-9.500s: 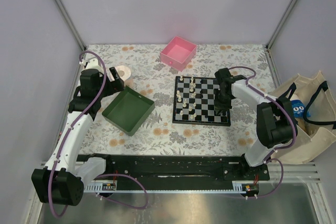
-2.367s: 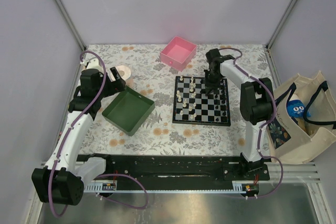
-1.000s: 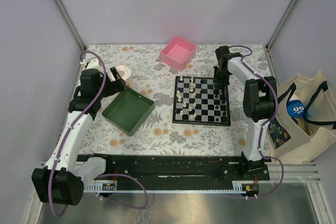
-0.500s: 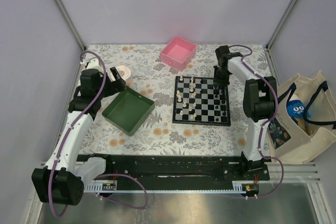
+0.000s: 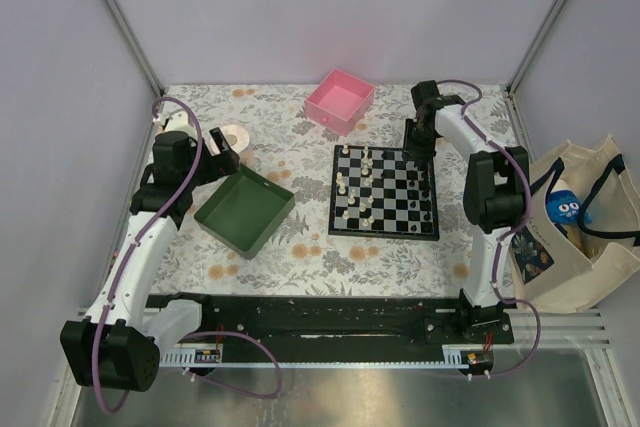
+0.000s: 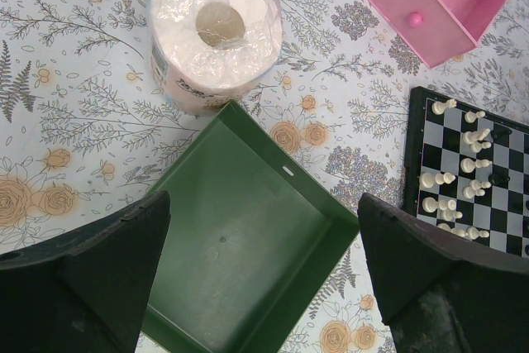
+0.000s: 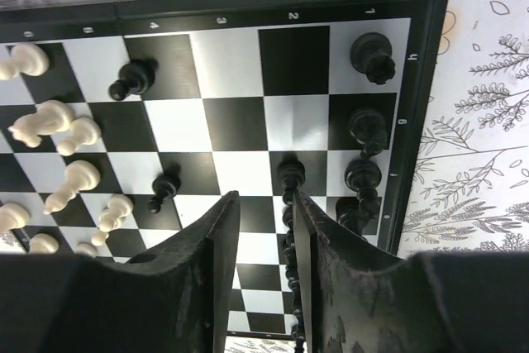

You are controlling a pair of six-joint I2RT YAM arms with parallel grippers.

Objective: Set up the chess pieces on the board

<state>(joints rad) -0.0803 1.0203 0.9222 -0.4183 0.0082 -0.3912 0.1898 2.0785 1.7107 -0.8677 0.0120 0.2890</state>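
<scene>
Newly eased narrowly apart, the right gripper is freed from a placed black pawn; a straight lift clear is called for next.

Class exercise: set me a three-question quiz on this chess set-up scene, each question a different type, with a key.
1. True or false: the left hand grips a chess piece.
2. What lies below the left hand? A. green tray B. pink box C. tissue roll
3. Fill in: the chess pieces along the board rim nearest the right hand are ____ in colour.
Key: 1 false; 2 A; 3 black.
</scene>
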